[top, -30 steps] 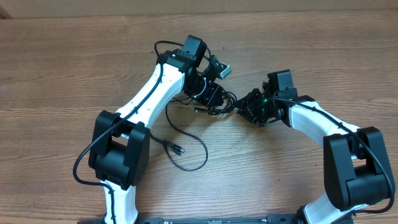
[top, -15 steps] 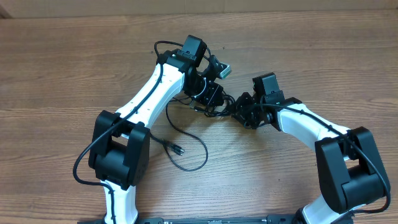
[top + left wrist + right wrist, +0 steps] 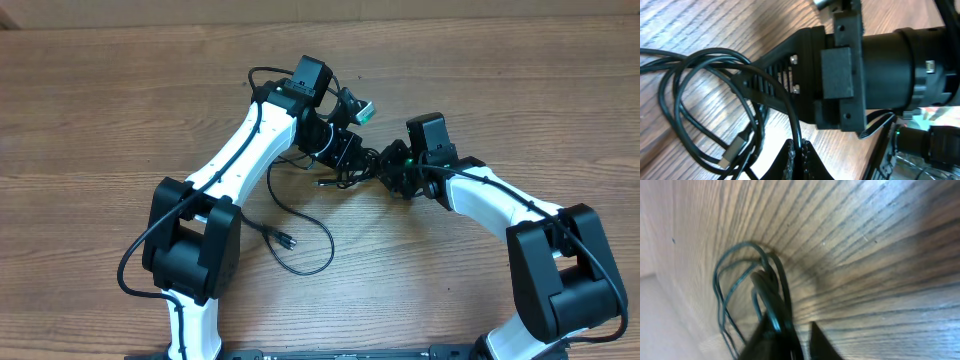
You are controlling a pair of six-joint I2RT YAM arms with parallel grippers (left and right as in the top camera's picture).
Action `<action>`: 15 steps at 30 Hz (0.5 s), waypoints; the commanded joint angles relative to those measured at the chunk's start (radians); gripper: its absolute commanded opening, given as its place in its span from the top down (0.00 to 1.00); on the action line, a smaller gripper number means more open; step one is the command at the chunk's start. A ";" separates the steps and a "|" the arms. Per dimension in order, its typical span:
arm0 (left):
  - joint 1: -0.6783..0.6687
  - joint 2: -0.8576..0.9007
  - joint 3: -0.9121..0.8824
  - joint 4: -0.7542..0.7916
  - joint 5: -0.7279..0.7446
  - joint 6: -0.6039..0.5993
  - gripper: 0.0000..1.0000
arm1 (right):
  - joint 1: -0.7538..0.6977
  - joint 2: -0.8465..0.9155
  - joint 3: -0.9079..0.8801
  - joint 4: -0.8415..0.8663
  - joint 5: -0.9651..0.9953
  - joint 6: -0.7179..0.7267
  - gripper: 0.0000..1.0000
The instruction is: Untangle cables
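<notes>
The cables (image 3: 352,172) are thin, black and smooth, with a slight shine. They lie on a table (image 3: 120,100) of brown wood with long straight grain lines. Most of the cord is gathered in a small knot of loops between the two grippers, near the middle of the table. From this knot one strand runs toward the near edge, makes a wide round curve and ends in a small dark plug (image 3: 285,241) that lies flat on the wood.

In the left wrist view, the left gripper (image 3: 801,150) has its ribbed black fingertips pressed together on one strand of the cables, which rises straight up from the pinch. Beside it, several loops lie over each other, and a flat metal connector (image 3: 731,154) rests among them on the table.

In the right wrist view, the right gripper (image 3: 790,330) stands with only a narrow gap between its dark fingers. A bundle of strands runs down into this gap, close to one finger. The picture is blurred, so we cannot tell whether the strands are really pinched.
</notes>
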 commanded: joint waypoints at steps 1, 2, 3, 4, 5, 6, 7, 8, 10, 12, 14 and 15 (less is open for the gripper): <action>-0.003 0.003 0.003 0.003 0.070 -0.012 0.96 | 0.006 0.003 0.011 0.013 0.019 0.025 0.96; -0.003 0.003 0.003 0.003 0.066 -0.012 0.96 | 0.006 0.003 0.011 0.012 0.019 0.025 0.96; -0.003 0.003 0.003 0.003 0.056 -0.012 0.96 | 0.006 0.003 0.011 0.011 0.019 0.024 0.96; -0.003 0.003 0.003 0.003 0.042 -0.012 0.96 | 0.006 0.003 0.011 0.007 0.019 0.024 0.96; -0.003 0.003 0.003 0.002 0.025 -0.012 0.96 | 0.006 0.003 0.011 0.002 0.018 0.024 0.96; -0.003 0.003 0.003 -0.002 0.002 -0.012 0.96 | 0.005 0.003 0.011 -0.003 0.018 0.024 0.96; -0.003 0.003 0.003 -0.006 -0.021 -0.013 0.96 | 0.004 0.003 0.011 -0.010 0.018 0.024 0.96; -0.003 0.003 0.003 -0.020 -0.080 -0.013 0.96 | 0.001 0.003 0.011 -0.019 0.011 0.024 0.96; -0.003 0.003 0.003 -0.056 -0.183 -0.013 0.83 | -0.011 0.003 0.011 -0.019 -0.044 0.024 0.96; -0.003 0.003 0.002 -0.102 -0.291 -0.012 0.39 | -0.043 0.003 0.011 -0.019 -0.161 0.024 0.96; -0.003 0.003 0.002 -0.129 -0.342 -0.011 0.19 | -0.075 0.003 0.011 -0.022 -0.272 0.025 0.96; -0.003 0.003 0.002 -0.130 -0.337 -0.012 0.18 | -0.083 0.003 0.011 -0.022 -0.301 0.025 0.96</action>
